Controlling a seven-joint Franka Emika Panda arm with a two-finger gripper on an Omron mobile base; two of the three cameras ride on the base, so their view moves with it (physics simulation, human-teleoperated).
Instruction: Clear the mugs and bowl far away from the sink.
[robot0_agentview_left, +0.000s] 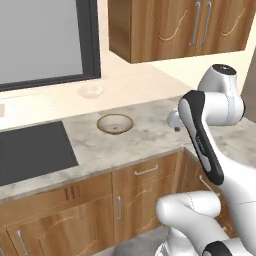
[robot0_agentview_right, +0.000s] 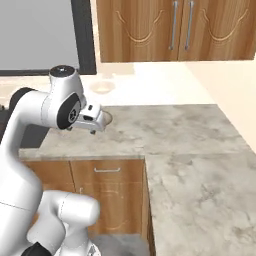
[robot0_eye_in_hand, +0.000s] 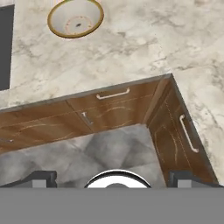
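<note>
The bowl (robot0_agentview_left: 115, 123), shallow with a brown rim and pale inside, rests on the marble counter just right of the black sink (robot0_agentview_left: 30, 150). In the hand view the bowl (robot0_eye_in_hand: 75, 17) lies at the top left and a strip of the sink (robot0_eye_in_hand: 4, 48) shows at the left edge. My gripper (robot0_agentview_right: 92, 120) hovers above the floor in front of the counter, to the right of the bowl, which peeks out behind it (robot0_agentview_right: 107, 118). It is open, with the fingertips (robot0_eye_in_hand: 42, 178) wide apart and nothing between them. The mugs are out of view.
A faint pale reflection of the bowl shows on the wall under the window. The counter (robot0_agentview_right: 200, 165) turns an inner corner and runs on to the right. Wooden drawers and doors (robot0_eye_in_hand: 113, 109) stand below it, and wall cabinets (robot0_agentview_left: 185, 27) hang above.
</note>
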